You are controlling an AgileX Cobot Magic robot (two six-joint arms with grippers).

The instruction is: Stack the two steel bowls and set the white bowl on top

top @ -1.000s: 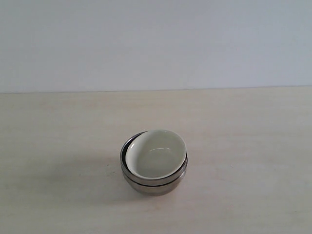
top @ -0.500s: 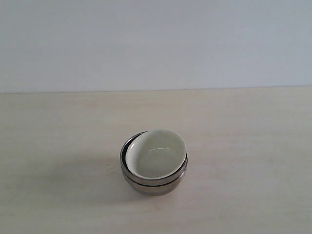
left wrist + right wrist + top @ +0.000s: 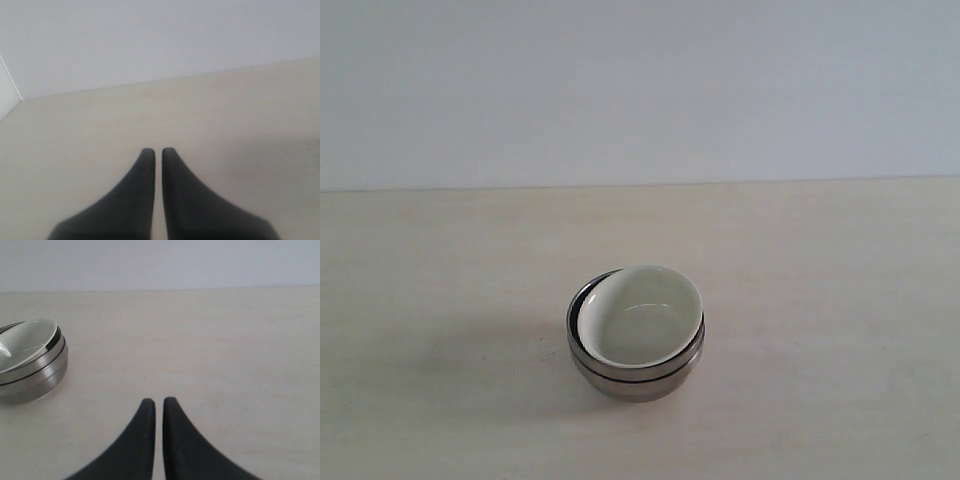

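The white bowl (image 3: 642, 318) sat tilted inside the two steel bowls (image 3: 638, 378), nested on the worktop (image 3: 820, 300); left claw (image 3: 158, 151) and right claw (image 3: 159, 401) were both closed together, empty

A pale, cream-coloured surface (image 3: 820, 300) with a faint grain running crosswise fills the lower part of the exterior view. It looks matte, and a soft grey shadow (image 3: 490, 355) lies on its near left part. Behind it rises a plain wall (image 3: 640, 90), light grey-blue and evenly lit, which meets the surface along a straight horizontal edge. In the left wrist view a whiter panel (image 3: 7, 95) stands at one end of the wall, set off from it by a thin slanted line.
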